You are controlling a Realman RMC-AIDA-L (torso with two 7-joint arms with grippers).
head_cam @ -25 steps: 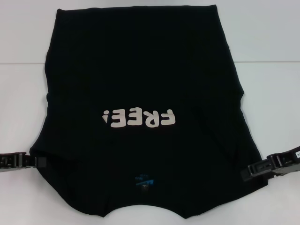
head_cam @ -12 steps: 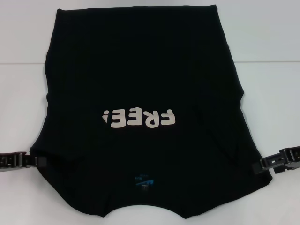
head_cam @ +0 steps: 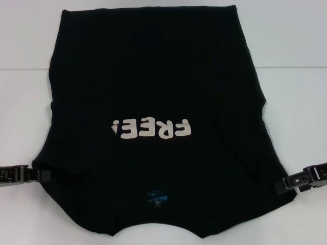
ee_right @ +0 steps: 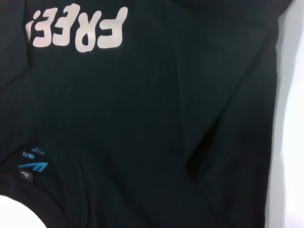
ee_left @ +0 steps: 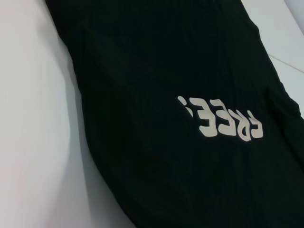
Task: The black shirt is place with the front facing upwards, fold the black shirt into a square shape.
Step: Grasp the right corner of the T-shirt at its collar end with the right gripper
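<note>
**Risk Assessment: Black Shirt, Both Grippers at the Shoulder Edges**

Nearest the robot, the collar of the black shirt [head_cam: 153,97] lies at the table's near edge, blue neck label [head_cam: 156,196] showing. The shirt is spread flat, front up, on the white table [head_cam: 25,127]; its hem reaches the far side, and the "FREE!" lettering [head_cam: 152,128] sits mid-chest.

The left gripper [head_cam: 43,175] sits low at the shirt's left shoulder edge, touching the cloth. The right gripper [head_cam: 287,184] sits at the right shoulder edge. Whether either gripper is parted or closed cannot be told from these views; neither wrist view shows its own fingers.

Probable hazards:

1. Single-layer pickup. A gripper that pinches only the top layer would separate front from back, and the fold would bunch.
2. Uneven lift. The grippers are about level with each other, but unequal pull would skew the fold line.
3. Existing creases. Diagonal wrinkles [ee_right: 209,133] run through the right side; folding over them would likely lock them in.
4. Snagging. The cloth is slack, so a low gripper could drag it across the table.
</note>
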